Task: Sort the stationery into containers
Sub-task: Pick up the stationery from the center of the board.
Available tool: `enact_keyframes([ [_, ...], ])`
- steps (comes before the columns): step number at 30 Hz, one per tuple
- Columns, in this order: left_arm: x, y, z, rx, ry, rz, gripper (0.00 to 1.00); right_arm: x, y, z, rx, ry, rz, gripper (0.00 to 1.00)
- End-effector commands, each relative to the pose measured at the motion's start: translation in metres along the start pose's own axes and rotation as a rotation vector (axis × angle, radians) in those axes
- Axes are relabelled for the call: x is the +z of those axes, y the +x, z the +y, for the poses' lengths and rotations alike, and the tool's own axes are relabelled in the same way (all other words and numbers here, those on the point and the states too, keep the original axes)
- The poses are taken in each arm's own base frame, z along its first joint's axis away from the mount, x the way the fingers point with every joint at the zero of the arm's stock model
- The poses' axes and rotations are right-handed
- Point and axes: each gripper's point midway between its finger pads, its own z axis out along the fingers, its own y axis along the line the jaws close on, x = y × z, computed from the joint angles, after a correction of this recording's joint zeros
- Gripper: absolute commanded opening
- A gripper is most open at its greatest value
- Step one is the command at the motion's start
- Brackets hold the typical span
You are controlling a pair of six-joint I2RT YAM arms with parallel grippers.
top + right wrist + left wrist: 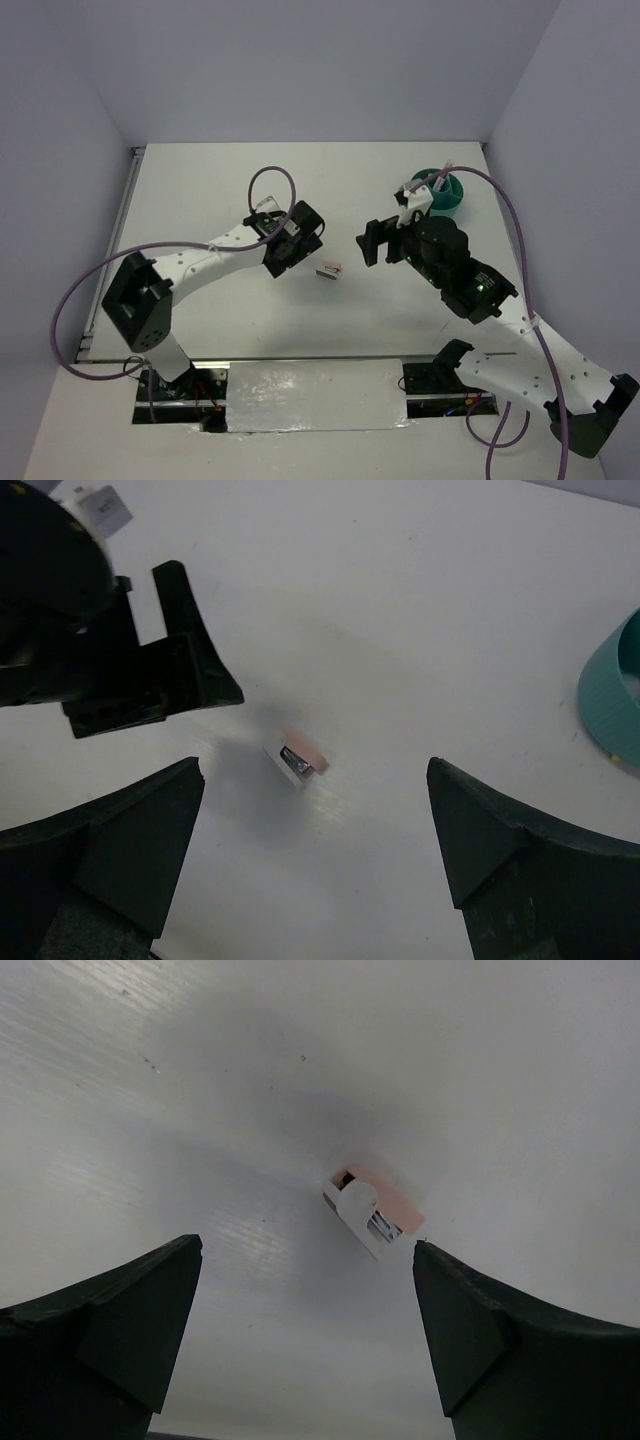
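One small piece of stationery [329, 269], pink on top and white below with a metal part showing, lies alone on the white table between the two arms. It appears as the pink-and-white piece [370, 1210] just ahead of my left gripper [305, 1260], nearer its right finger, and as the same piece [302, 757] ahead of my right gripper [315, 780]. My left gripper [284, 252] hangs just left of it and my right gripper [374, 243] just right of it. Both stand open and empty. The round teal container [446, 195] sits at the back right, partly hidden by my right arm.
The left gripper's black fingers [170, 660] show in the right wrist view, close to the piece. The teal container's wall [612, 695] lies at that view's right edge. Grey walls enclose the table on three sides.
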Motion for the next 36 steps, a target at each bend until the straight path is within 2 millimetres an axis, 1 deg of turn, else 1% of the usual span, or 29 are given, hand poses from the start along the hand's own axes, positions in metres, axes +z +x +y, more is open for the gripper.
enact_keyframes([
  [1,0.017,0.010,-0.005,-0.134,-0.088,0.022,0.99,-0.007,0.013,0.000,0.043,-0.004,0.023,1.00],
  [2,0.021,0.015,-0.010,-0.135,-0.086,0.045,0.99,-0.008,0.014,0.001,0.043,-0.012,0.023,1.00],
  [3,0.030,0.018,-0.018,-0.137,-0.097,0.055,0.99,-0.008,0.019,0.002,0.044,-0.023,0.033,1.00],
  [5,0.042,0.025,-0.026,-0.123,-0.125,0.082,0.98,-0.006,0.026,0.004,0.042,-0.035,0.048,1.00],
  [8,0.048,0.031,-0.031,-0.119,-0.147,0.106,0.97,-0.004,0.035,0.008,0.041,-0.056,0.069,1.00],
  [11,0.061,0.040,-0.025,-0.134,-0.183,0.121,0.95,-0.005,0.040,0.011,0.039,-0.078,0.077,1.00],
  [13,0.065,0.043,-0.025,-0.133,-0.193,0.129,0.94,-0.005,0.039,0.012,0.040,-0.086,0.066,1.00],
  [14,0.071,0.047,-0.026,-0.125,-0.202,0.137,0.94,-0.005,0.040,0.012,0.039,-0.088,0.068,1.00],
  [17,0.079,0.054,-0.026,-0.110,-0.226,0.158,0.91,-0.006,0.040,0.013,0.037,-0.100,0.063,1.00],
  [19,0.083,0.061,-0.027,-0.110,-0.225,0.187,0.87,-0.007,0.041,0.014,0.034,-0.105,0.060,1.00],
  [20,0.086,0.065,-0.024,-0.111,-0.234,0.199,0.87,-0.006,0.043,0.014,0.032,-0.105,0.063,1.00],
  [21,0.088,0.068,-0.026,-0.115,-0.224,0.211,0.86,-0.007,0.042,0.013,0.033,-0.103,0.057,1.00],
  [24,0.093,0.071,-0.022,-0.110,-0.246,0.212,0.85,-0.009,0.043,0.014,0.034,-0.109,0.055,1.00],
  [26,0.093,0.071,-0.019,-0.108,-0.260,0.211,0.62,-0.010,0.043,0.014,0.034,-0.116,0.053,1.00],
  [27,0.093,0.071,-0.017,-0.111,-0.264,0.207,0.51,-0.011,0.041,0.015,0.034,-0.119,0.045,1.00],
  [28,0.094,0.072,-0.014,-0.115,-0.263,0.207,0.37,-0.012,0.041,0.015,0.034,-0.121,0.042,1.00],
  [30,0.091,0.071,-0.016,-0.123,-0.245,0.212,0.30,-0.013,0.040,0.015,0.037,-0.126,0.034,1.00],
  [31,0.090,0.072,-0.015,-0.121,-0.246,0.211,0.23,-0.013,0.040,0.017,0.041,-0.134,0.031,1.00],
  [32,0.086,0.068,-0.016,-0.116,-0.236,0.202,0.14,-0.013,0.042,0.019,0.049,-0.148,0.033,1.00],
  [33,0.083,0.067,-0.017,-0.110,-0.230,0.196,0.00,-0.012,0.040,0.023,0.056,-0.169,0.017,1.00],
  [34,0.076,0.063,-0.018,-0.107,-0.211,0.188,0.00,-0.011,0.048,0.027,0.076,-0.187,0.027,1.00],
  [36,0.067,0.056,-0.021,-0.101,-0.178,0.150,0.00,-0.008,0.048,0.029,0.111,-0.195,0.000,1.00],
])
